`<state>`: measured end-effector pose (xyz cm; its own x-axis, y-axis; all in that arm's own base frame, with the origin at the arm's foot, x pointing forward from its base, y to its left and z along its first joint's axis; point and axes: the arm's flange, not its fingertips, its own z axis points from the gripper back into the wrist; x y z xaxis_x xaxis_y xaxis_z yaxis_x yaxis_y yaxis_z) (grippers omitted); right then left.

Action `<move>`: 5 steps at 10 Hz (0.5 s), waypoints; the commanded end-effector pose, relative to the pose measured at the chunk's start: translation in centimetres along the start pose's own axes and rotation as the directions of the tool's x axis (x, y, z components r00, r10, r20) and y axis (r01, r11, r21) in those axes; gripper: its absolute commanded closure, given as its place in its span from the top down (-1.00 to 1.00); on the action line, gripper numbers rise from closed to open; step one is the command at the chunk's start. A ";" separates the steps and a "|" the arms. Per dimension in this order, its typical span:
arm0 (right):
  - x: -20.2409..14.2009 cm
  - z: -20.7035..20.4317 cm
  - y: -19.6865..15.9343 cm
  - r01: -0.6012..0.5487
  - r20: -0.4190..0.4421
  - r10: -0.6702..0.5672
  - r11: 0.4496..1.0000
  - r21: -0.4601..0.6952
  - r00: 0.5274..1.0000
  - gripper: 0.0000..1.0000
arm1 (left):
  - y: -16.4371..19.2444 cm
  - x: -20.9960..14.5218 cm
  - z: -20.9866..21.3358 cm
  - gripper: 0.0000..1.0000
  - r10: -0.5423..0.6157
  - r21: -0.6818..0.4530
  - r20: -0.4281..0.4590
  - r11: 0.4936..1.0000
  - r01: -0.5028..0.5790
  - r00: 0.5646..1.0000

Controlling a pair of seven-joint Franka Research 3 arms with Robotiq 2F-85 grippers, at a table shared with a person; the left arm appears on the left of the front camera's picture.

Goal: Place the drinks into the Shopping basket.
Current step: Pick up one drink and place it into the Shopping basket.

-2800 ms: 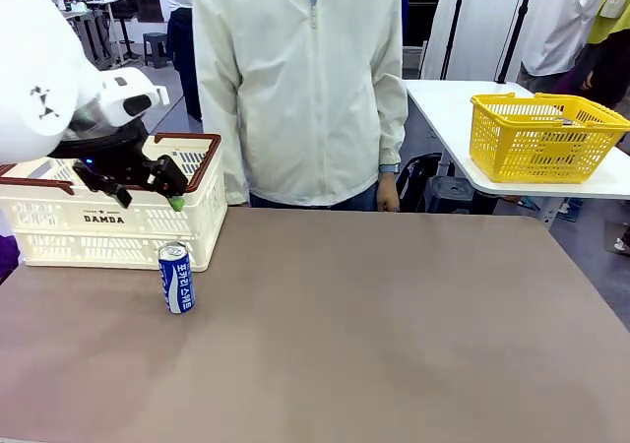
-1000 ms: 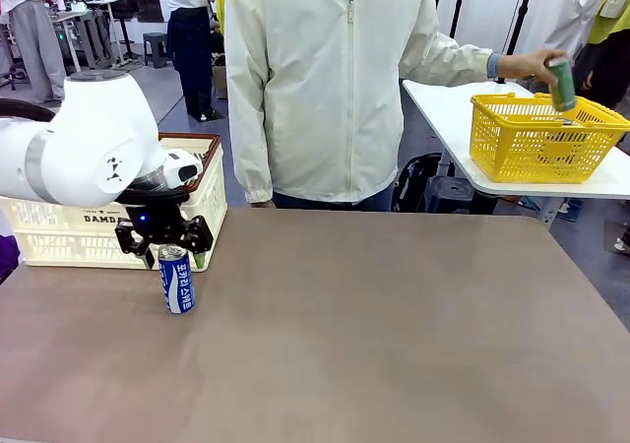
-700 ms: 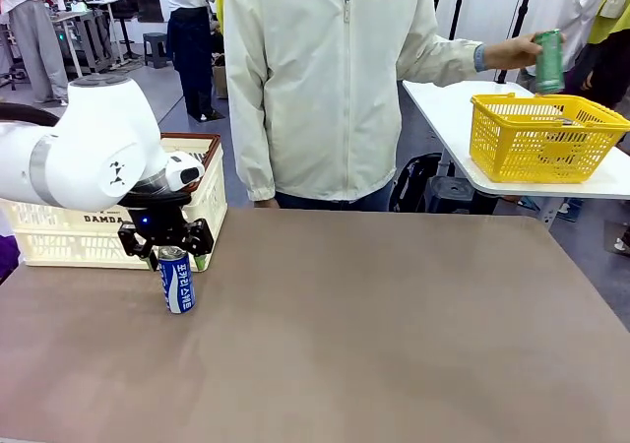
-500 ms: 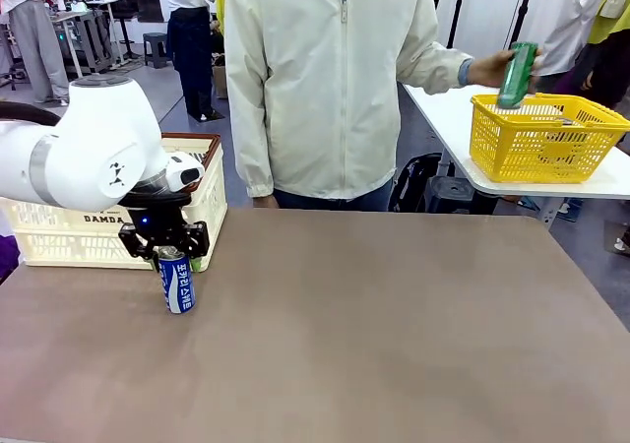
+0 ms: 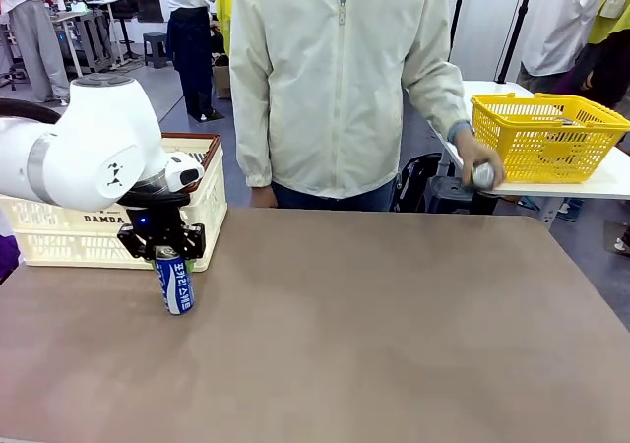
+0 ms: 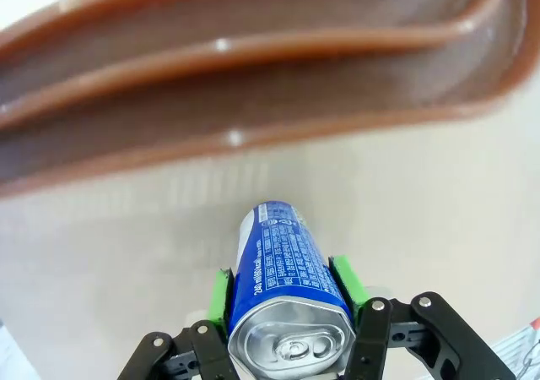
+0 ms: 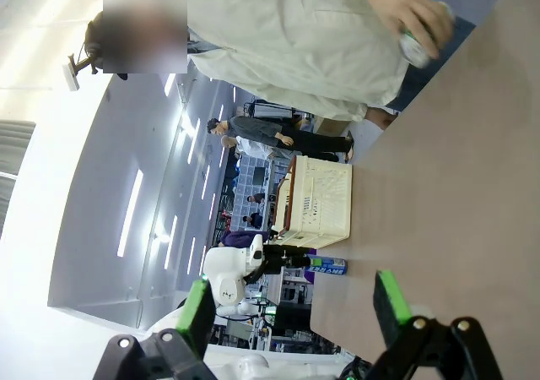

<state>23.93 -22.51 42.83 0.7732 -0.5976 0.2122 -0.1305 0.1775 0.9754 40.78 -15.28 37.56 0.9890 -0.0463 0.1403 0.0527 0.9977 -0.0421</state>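
**A:** Where is the blue can (image 5: pixel 176 285)?

**B:** It stands upright on the worktop (image 5: pixel 374 325), just in front of the near wall of the Shopping basket (image 5: pixel 59 231), on the robot's left side. The left claw (image 5: pixel 166 257) is clamped on its upper part, with a green pad (image 6: pixel 221 291) on each side just under the silver top.

**A:** And its long axis?

**B:** Vertical, with the top pointing up at the wrist. The claw comes from straight above.

**A:** Which way is the basket?

**B:** Directly beyond the can, away from the robot. Its rim looks higher than the can's top, so I judge the lift must clear it first.

**A:** And the right claw (image 7: pixel 297 304)?

**B:** Its jaws are wide apart and hold nothing, and it is well away from the can. The left arm is far nearer. The person's hand (image 5: pixel 476 164) holds a second can (image 5: pixel 483 176) beside the yellow basket (image 5: pixel 541 138).
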 end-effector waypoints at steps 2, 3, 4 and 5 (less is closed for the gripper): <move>0.1 0.2 0.3 -0.014 -0.010 0.014 1.000 -0.003 1.000 1.00 | 1.3 -2.2 7.6 -1.00 0.012 -0.016 0.058 1.000 -0.011 0.998; 0.1 0.2 0.3 -0.014 -0.010 0.014 1.000 -0.003 1.000 1.00 | 2.1 -3.2 11.9 -1.00 -0.010 -0.076 0.069 0.997 0.015 0.998; 0.0 0.0 0.0 0.000 0.000 0.000 1.000 0.000 1.000 1.00 | 3.4 -4.0 16.0 -1.00 0.000 -0.120 0.094 0.993 0.011 0.996; 1.2 1.3 1.9 0.154 0.115 -0.170 0.979 0.135 0.979 1.00 | 5.3 -4.3 20.2 -1.00 0.041 -0.173 0.167 0.985 -0.012 0.985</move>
<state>23.93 -22.94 43.18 0.7562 -0.6344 0.1603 -0.1113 0.1166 0.9869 34.59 -11.03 53.36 0.9654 -0.0201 0.2601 0.0620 0.9861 -0.1540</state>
